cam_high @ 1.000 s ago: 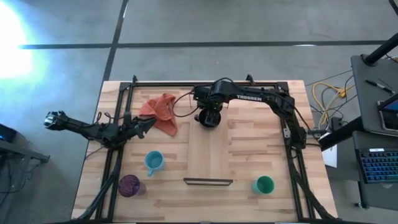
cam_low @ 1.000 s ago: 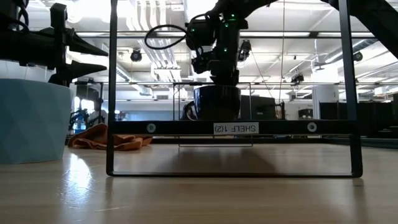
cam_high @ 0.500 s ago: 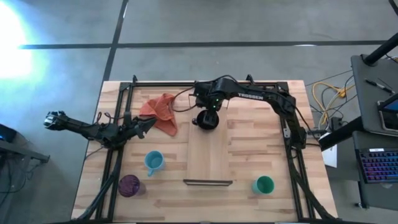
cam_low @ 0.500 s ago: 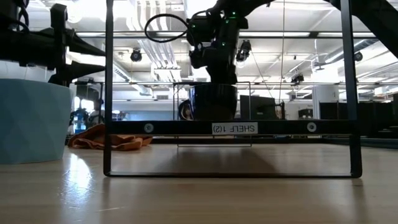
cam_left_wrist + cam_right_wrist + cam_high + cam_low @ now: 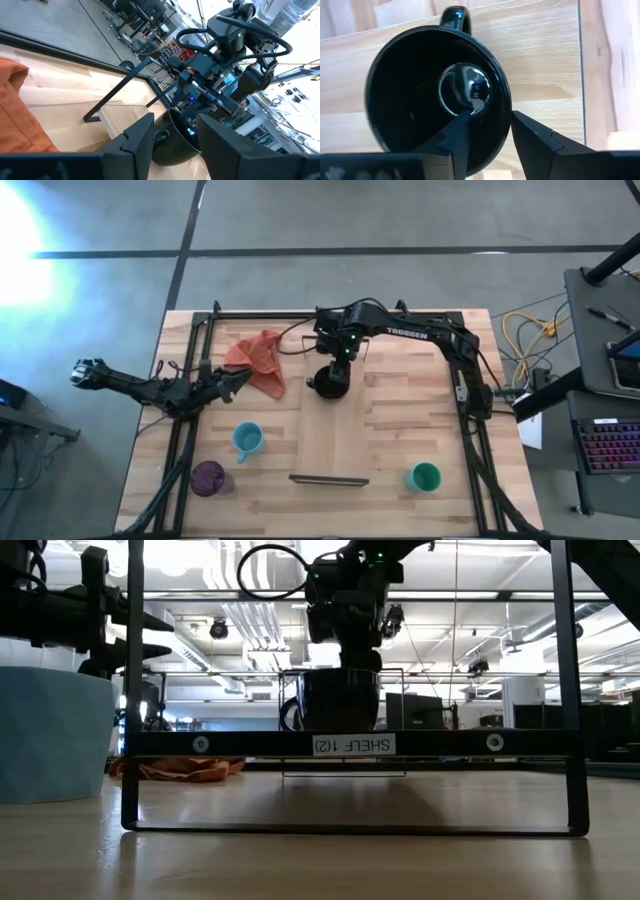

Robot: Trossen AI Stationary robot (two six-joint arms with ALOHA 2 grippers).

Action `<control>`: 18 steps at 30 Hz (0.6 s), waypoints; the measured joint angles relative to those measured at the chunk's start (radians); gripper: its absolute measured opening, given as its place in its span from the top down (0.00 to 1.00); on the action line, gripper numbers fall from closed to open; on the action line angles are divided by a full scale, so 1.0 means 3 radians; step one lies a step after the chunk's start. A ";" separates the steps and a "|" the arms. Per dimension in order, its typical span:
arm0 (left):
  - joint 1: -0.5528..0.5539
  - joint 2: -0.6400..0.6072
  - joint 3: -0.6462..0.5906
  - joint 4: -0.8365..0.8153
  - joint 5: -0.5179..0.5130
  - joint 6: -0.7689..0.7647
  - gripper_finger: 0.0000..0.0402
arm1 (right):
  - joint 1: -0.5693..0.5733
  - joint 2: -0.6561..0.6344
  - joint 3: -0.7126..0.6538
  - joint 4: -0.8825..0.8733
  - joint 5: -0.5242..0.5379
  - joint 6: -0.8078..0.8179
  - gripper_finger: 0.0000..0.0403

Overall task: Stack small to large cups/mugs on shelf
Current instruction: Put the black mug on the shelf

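The black mug (image 5: 328,386) stands upright at the far end of the light wood shelf (image 5: 335,435); its base is hidden behind the shelf's rail (image 5: 350,744) in the low view. My right gripper (image 5: 338,372) is above it, part open astride its wall. The light blue cup (image 5: 247,440) and purple cup (image 5: 208,477) stand on the table left of the shelf, the green cup (image 5: 424,476) to its right. My left gripper (image 5: 234,382) is open and empty by the orange cloth (image 5: 258,360), at the table's left. My right gripper (image 5: 490,125) is part open at the black mug's rim (image 5: 506,117), about a quarter turn round from the handle (image 5: 455,12). One finger (image 5: 462,132) is inside the mug and one (image 5: 530,132) outside. The fingers come from above, pointing down. The mug (image 5: 340,700) is upright.
Dark metal frame rails (image 5: 190,430) run along the table's left and right sides and its far edge. The blue cup (image 5: 50,735) looms at the left in the low view. Bare tabletop lies between the shelf and the green cup.
My right gripper has gone toward the table's near edge with the black mug, which stays upright. The shelf has slid a little toward the near edge and the table's left.
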 joint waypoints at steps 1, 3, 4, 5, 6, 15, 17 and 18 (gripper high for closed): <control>0.0000 0.0001 0.0000 0.0000 0.0000 0.0001 0.66 | -0.0008 -0.0011 -0.0001 -0.0006 -0.0044 -0.0013 0.67; 0.0000 0.0000 0.0000 -0.0001 -0.0001 0.0000 0.67 | -0.0026 -0.0062 -0.0005 -0.0010 -0.0073 -0.0027 0.67; 0.0001 0.0001 0.0000 -0.0001 0.0000 0.0000 0.66 | -0.0037 -0.0083 -0.0008 -0.0009 -0.0079 -0.0038 0.67; -0.0001 0.0002 0.0000 -0.0001 0.0000 0.0000 0.66 | -0.0055 -0.0116 -0.0013 -0.0015 -0.0093 -0.0035 0.68; 0.0000 0.0004 0.0000 -0.0003 0.0000 0.0001 0.66 | -0.0077 -0.0139 -0.0017 -0.0023 -0.0122 -0.0031 0.68; 0.0000 0.0001 0.0000 -0.0025 -0.0001 0.0000 0.66 | -0.0286 -0.0347 -0.0023 -0.0243 -0.0871 0.0054 0.68; 0.0000 0.0001 0.0000 -0.0026 0.0000 0.0001 0.66 | -0.0318 -0.0389 -0.0023 -0.0235 -0.1171 0.0077 0.68; -0.0001 0.0001 0.0000 -0.0026 0.0000 0.0001 0.66 | -0.0322 -0.0409 -0.0022 -0.0232 -0.1266 0.0092 0.68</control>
